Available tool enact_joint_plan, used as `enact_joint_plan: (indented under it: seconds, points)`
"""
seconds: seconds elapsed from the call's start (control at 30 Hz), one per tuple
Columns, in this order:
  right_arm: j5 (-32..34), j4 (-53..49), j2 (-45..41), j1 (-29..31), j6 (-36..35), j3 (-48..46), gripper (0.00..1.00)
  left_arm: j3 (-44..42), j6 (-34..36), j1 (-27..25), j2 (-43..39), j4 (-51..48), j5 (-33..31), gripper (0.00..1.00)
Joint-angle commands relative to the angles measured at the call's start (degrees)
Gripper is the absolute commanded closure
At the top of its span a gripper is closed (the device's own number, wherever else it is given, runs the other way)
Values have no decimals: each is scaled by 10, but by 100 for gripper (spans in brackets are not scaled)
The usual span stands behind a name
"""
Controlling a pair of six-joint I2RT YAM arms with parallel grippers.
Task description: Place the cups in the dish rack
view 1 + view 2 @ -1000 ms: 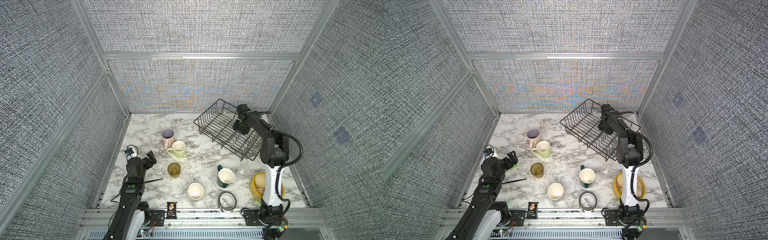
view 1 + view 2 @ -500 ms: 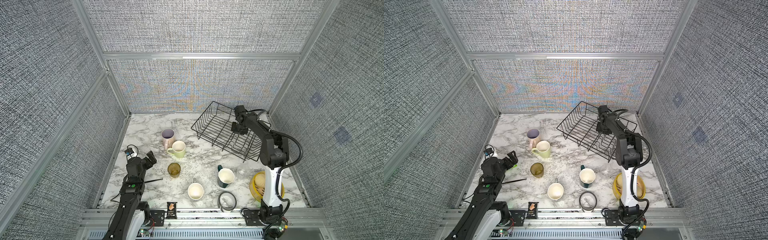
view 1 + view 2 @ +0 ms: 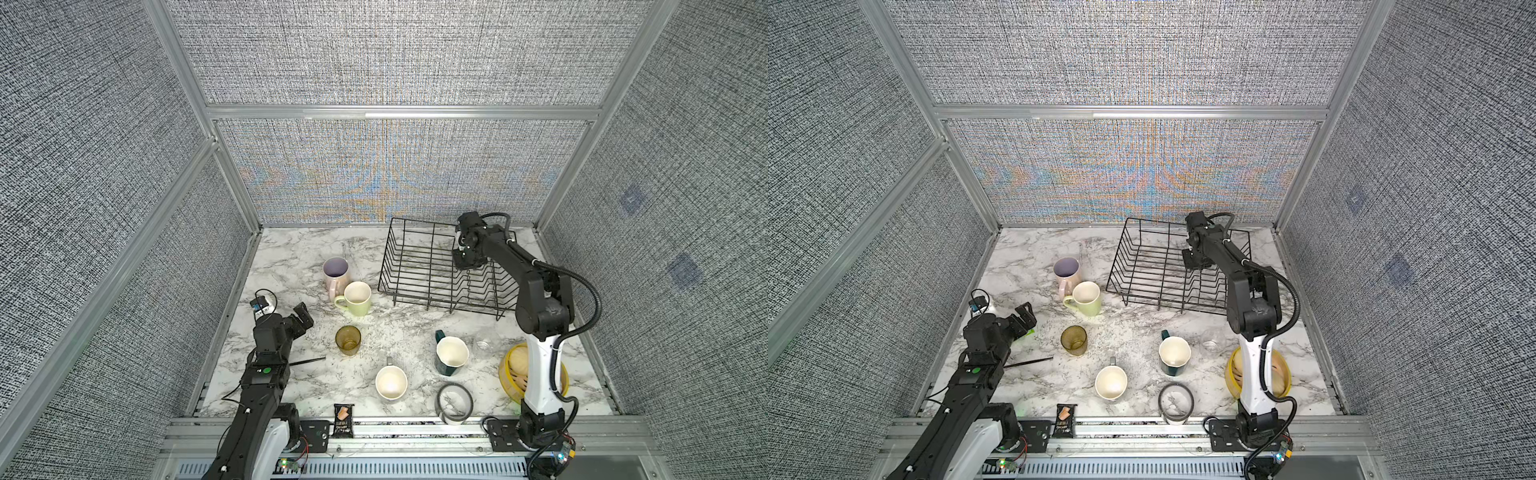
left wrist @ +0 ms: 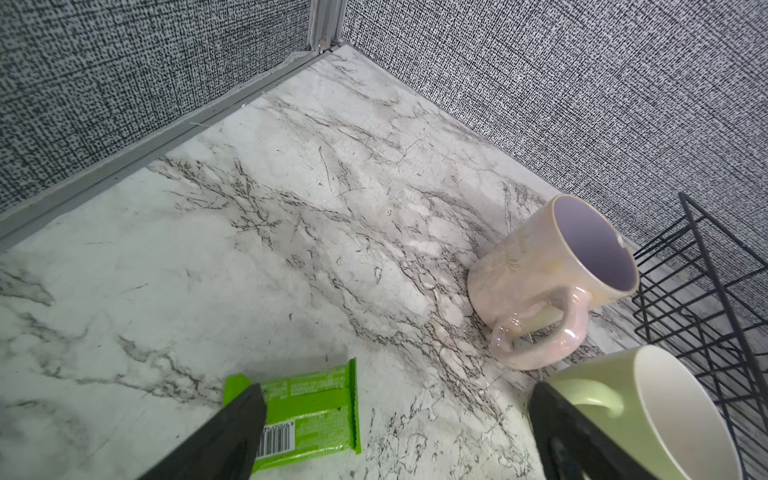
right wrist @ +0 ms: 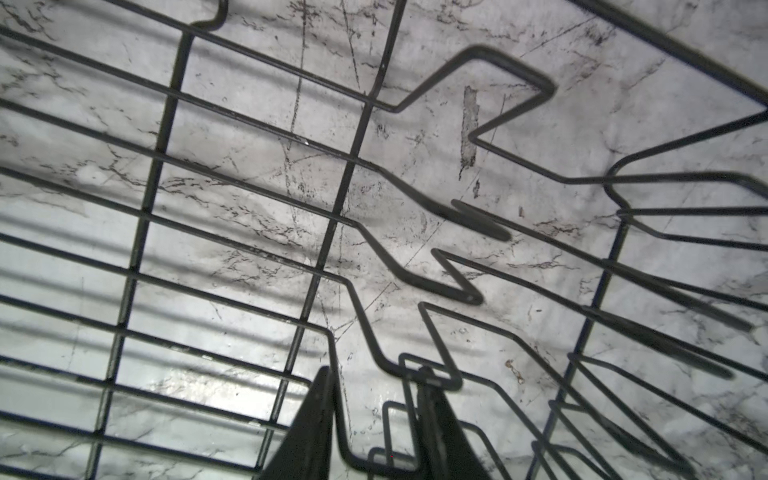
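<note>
The dish rack (image 3: 419, 270) sits at the far right of the marble desk (image 3: 291, 257), and in both top views it holds no cup. The right gripper (image 3: 467, 262) reaches down inside it near its far side. In the right wrist view its jaws stand only a narrow gap apart, closed on a zigzag divider wire of the rack that runs between the two fingers (image 5: 311, 419).

The left gripper (image 3: 305, 318) hangs low over the left side of the desk with its jaws spread wide and nothing between them. In the left wrist view a green snack bar (image 4: 307, 411) lies on the marble under them.

All six cups stand upright on the desk, outside the rack:
- The pink mug (image 3: 336, 272) is left of the rack.
- The pale green mug (image 3: 356, 298) is just beside the pink one.
- The amber tumbler (image 3: 348, 340) is nearer the front, apart from both.
- The grey mug (image 3: 390, 383) is towards the front middle.
- The dark teal mug (image 3: 451, 353) is right of the grey one.
- The small clear glass (image 3: 484, 344) is beside the yellow basket of buns (image 3: 513, 374).

A grey tape ring (image 3: 454, 403) lies at the front edge.
</note>
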Motion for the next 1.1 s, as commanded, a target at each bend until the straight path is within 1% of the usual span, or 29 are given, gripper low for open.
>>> enact_joint_plan:
  seconds: [0.0,0.1,0.17,0.27,0.37,0.57,0.63,0.73,0.83,1.0,1.07]
  points:
    - [11,23,-2,1,-77,4,71,5,0,1,0,14,4,1]
    - [-12,41,-4,1,-120,-8,71,5,1,1,0,14,4,1]
    - [-19,56,-8,1,-136,-20,70,5,1,1,0,16,4,1]
    - [-37,70,-11,1,-143,-32,69,5,0,1,2,15,1,1]
    - [-79,74,-14,3,-153,-37,70,5,-1,1,4,14,-4,1]
    - [-97,80,-14,18,-150,-32,68,5,-2,1,2,14,-11,1]
    - [-82,76,-10,29,-147,-23,66,4,-1,1,2,15,-12,1]
    - [-23,69,-3,45,-137,-8,61,5,-1,1,1,13,-11,1]
    - [11,51,-13,51,-117,8,56,5,-1,1,-2,10,-10,1]
    - [37,46,-69,52,-71,-11,51,0,-1,1,-6,18,-4,1]
    - [34,42,-98,52,-54,-25,49,0,-3,1,-6,17,-3,1]
